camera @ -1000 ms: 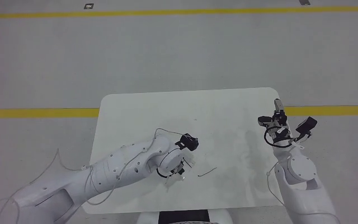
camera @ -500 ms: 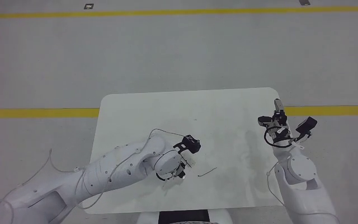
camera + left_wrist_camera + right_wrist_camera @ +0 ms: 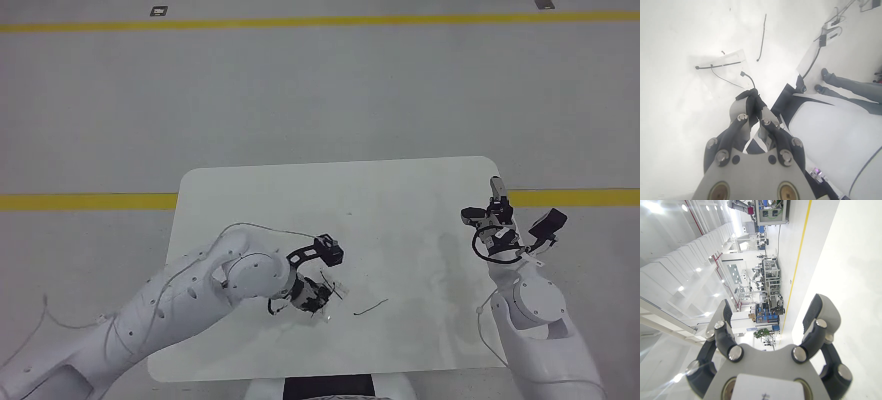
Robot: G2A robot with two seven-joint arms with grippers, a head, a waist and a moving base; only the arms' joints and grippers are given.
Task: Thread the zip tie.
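zip tie (image 3: 750, 77) is being pinched by the left gripper (image 3: 753, 93); the right gripper (image 3: 771, 307) is being held spread. a slip or twist is likely being risked by the thin hold.

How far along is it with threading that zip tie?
Done: the left gripper has its fingers shut on one zip tie. In hand: that tie's head end sticks out free, unlooped. Left: passing the tail through the head; the right gripper is open and empty at the table edge.

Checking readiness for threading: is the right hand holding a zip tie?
No, the right hand is open and empty, while the left hand grips a zip tie.
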